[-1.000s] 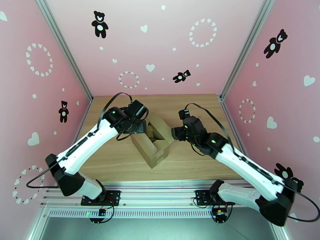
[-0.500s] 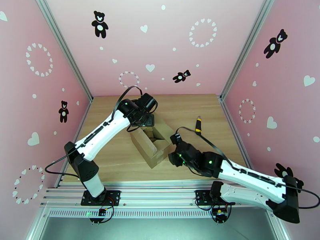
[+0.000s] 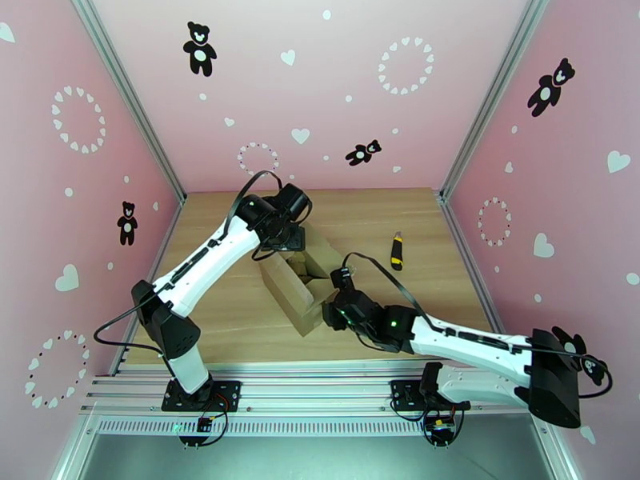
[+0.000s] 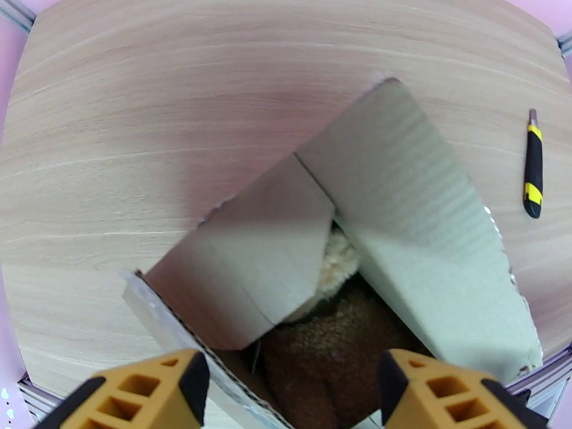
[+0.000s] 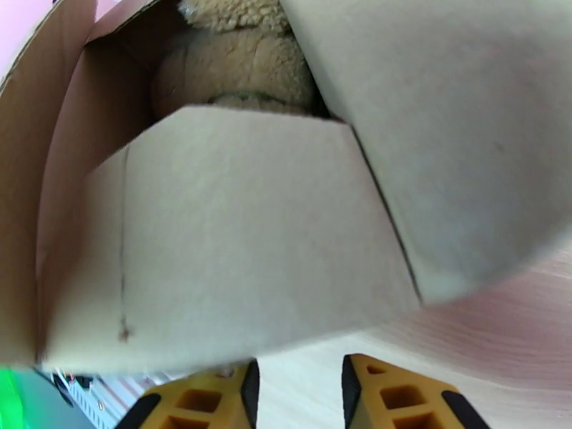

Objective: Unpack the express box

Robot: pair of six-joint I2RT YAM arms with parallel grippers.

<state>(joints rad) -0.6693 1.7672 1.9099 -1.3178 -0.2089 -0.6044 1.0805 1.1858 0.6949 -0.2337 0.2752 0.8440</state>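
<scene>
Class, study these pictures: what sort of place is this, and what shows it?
Probably a robot test booth: left arm and right arm bolted to a metal rail, a wooden table, pink walls printed with bears.

No readable text, label, brand or number anywhere.
Printed marks only, on pink walls (image 3: 496, 114): black teddy-bear figures (image 3: 199, 48), white hearts (image 3: 300, 135), rings of small hearts (image 3: 406, 66), white dots.
Box (image 4: 422, 230): flaps bare cardboard, no legible print.
Knife (image 3: 396, 250) on counter (image 3: 232, 314): yellow and black bands, any lettering too small to tell.
</scene>
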